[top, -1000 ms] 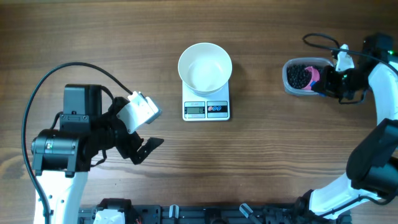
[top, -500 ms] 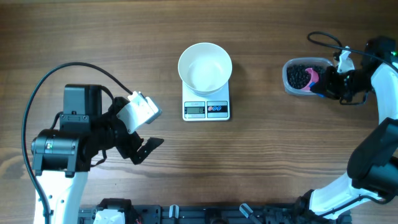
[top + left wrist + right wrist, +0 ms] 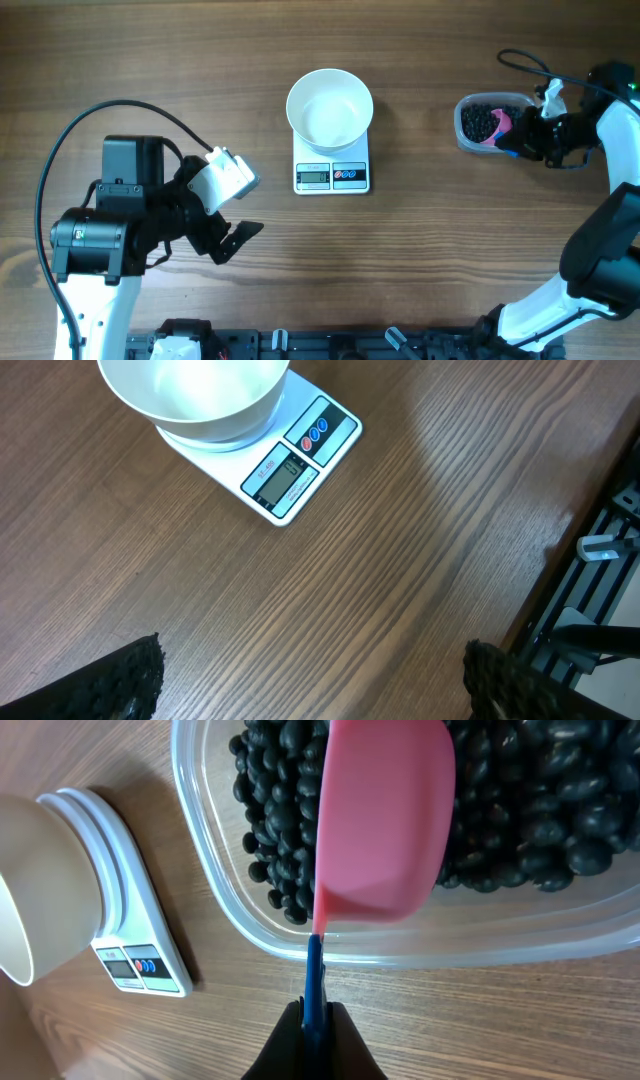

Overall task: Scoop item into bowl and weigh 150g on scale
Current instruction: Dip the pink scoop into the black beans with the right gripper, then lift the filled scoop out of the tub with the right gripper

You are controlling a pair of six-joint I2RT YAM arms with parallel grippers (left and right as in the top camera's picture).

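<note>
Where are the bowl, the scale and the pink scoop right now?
bowl [image 3: 330,112], overhead view, on its bare inside floor.
scale [image 3: 331,178], overhead view, on the front panel between display and buttons.
pink scoop [image 3: 385,820], right wrist view, on the middle of its pink cup.

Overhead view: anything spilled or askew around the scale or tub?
Nothing stands out. The bowl sits upright on the scale, the beans are all inside the tub, none on the table.
</note>
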